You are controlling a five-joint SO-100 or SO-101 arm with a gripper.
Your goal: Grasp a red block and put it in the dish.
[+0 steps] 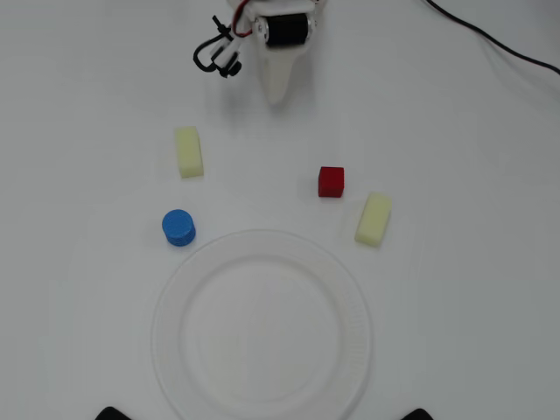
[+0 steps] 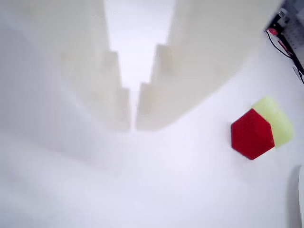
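Observation:
The red block [image 1: 331, 181] is a small cube on the white table, just above the upper right rim of the dish [image 1: 175, 289], a large round white plate with nothing in it. In the wrist view the red block [image 2: 251, 134] sits low at the right, apart from the fingers. My white gripper [image 1: 278, 94] is at the top of the overhead view, pointing down toward the table, well up and left of the red block. In the wrist view the gripper [image 2: 133, 124] has its fingertips nearly touching and holds nothing.
A pale yellow oblong block [image 1: 373, 219] lies right beside the red block and shows behind it in the wrist view [image 2: 279, 119]. Another yellow block [image 1: 188, 151] and a blue cylinder [image 1: 178, 227] lie at the left. A black cable [image 1: 490, 39] crosses the top right.

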